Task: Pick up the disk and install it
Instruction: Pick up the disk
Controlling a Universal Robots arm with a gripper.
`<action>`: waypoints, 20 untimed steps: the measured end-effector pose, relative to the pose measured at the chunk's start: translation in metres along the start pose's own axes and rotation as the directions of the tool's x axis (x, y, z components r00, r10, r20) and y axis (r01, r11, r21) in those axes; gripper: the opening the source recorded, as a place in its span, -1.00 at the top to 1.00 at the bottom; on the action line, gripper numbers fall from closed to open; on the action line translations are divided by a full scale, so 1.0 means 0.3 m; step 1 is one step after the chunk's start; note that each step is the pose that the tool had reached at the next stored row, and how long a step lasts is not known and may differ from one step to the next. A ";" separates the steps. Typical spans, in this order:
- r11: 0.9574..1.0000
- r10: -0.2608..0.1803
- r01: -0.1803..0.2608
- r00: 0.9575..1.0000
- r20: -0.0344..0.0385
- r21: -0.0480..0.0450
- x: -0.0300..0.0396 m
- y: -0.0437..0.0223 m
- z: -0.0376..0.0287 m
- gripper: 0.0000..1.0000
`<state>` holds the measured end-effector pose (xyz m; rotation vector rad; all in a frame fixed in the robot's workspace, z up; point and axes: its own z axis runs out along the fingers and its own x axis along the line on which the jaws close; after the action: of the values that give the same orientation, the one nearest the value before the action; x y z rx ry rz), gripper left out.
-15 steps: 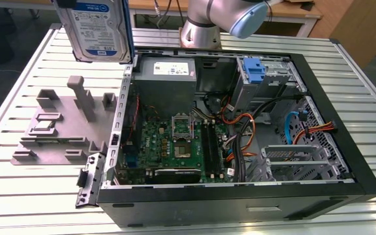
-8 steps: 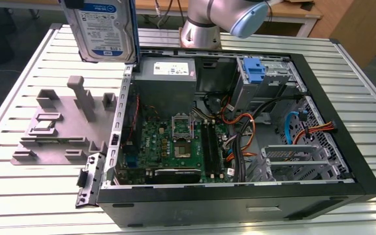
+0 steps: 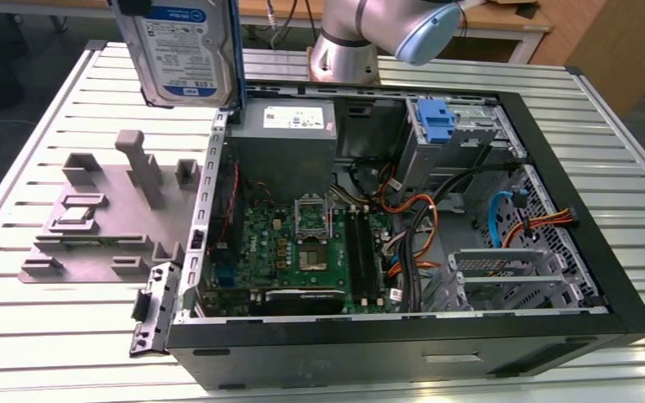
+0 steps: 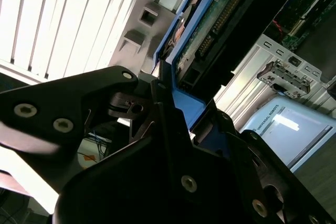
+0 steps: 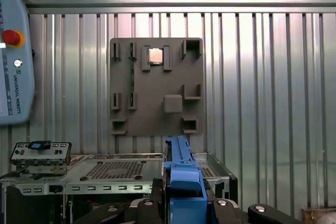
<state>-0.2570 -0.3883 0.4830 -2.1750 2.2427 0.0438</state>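
While aloft near the one open case (image 3: 412, 340), one disk (image 3: 182, 50) upright; clenched in the one pincer (image 4: 170, 106).

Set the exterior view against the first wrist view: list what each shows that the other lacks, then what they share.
Exterior view: the motherboard, the power supply and the disk seen from its labelled face.
First wrist view: a grey pendant with a red button.
Shared: the disk, raised and seen edge-on from the wrist; the grey holder plate carrying a chip; the slatted table.
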 end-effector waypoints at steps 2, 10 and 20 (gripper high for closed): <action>1.000 0.000 0.000 1.000 0.000 0.000 0.002 -0.001 0.000 0.27; 1.000 0.000 0.000 1.000 0.000 0.000 0.013 -0.004 0.000 0.27; 1.000 0.000 0.000 1.000 0.000 0.000 0.012 -0.052 0.000 0.27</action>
<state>-0.2416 -0.3923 0.4829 -2.1750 2.2427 0.0437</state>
